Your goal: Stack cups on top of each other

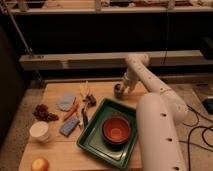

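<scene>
While the white cup [39,131] waits at the table's [55,155] near left corner, the small blue-grey tumbler [118,90] stands at the far edge, behind the green tray [95,136] with its orange bowl [116,129]. At the tumbler sits my hand [121,90]; whether it grips, I cannot tell. Light, slick plastic, I judge; hold the rim.

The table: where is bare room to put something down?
Bare wood shows on the table between the white cup and the green tray, and along the back left edge. Crowded: the middle clutter, and the far edge where the gripper meets the small tumbler.
</scene>
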You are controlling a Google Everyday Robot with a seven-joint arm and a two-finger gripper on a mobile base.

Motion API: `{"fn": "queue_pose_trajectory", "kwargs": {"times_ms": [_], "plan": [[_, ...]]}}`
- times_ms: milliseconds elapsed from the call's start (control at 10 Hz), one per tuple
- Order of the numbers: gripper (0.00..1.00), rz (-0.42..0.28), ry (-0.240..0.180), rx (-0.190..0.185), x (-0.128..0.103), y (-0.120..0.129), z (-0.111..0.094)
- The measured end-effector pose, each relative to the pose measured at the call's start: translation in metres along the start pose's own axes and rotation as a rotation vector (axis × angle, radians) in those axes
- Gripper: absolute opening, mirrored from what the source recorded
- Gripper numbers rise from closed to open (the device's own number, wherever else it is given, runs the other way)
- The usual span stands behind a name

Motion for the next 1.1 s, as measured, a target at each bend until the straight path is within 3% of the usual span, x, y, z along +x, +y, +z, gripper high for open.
{"fn": "queue_pose_trajectory", "kwargs": {"times_ms": [200,300,900,1100], "plan": [[0.05,-0.017,-0.013,0.007,0.000,-0.009,-0.002],[0.01,-0.026,-0.012,0.014,0.000,-0.013,-0.007],[0.00,-0.036,0.029,0.054,0.007,-0.054,-0.075],[0.00,-0.078,0.035,0.066,0.009,-0.086,-0.092]]}}
